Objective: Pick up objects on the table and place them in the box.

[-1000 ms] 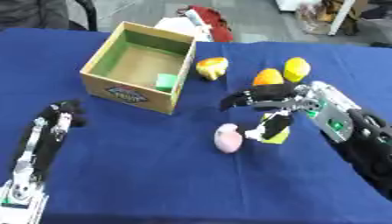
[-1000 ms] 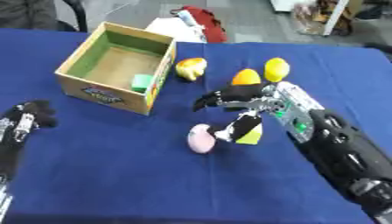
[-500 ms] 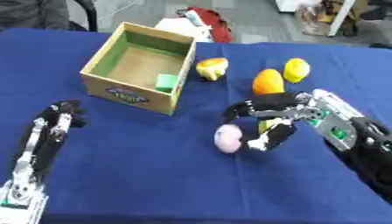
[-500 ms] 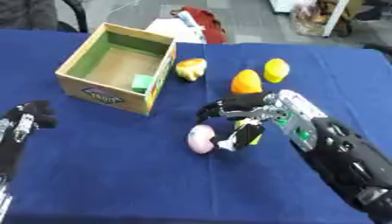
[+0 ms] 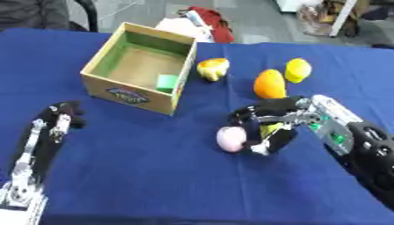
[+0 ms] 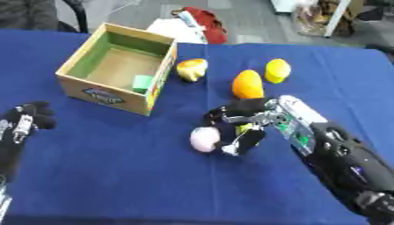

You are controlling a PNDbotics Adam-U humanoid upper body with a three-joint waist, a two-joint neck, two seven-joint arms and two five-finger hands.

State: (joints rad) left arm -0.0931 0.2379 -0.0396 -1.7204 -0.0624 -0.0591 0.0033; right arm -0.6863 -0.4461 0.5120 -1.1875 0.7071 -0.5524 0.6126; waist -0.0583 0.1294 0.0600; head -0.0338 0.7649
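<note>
Left eye view: right hand (image 5: pixel 269 125) at centre, fingers curled beside a pink egg-shaped object (image 5: pixel 230 139) at its 9 o'clock on the blue surface (image 5: pixel 154 176), with the box (image 5: pixel 138 66) at 11; right eye view: left hand (image 6: pixel 23 121) idle, fingers curled, empty.

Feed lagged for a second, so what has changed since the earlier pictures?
The right hand has come down toward the near edge beside the pink object, not clearly holding it. The box, the fruits and the left hand stayed put.
</note>
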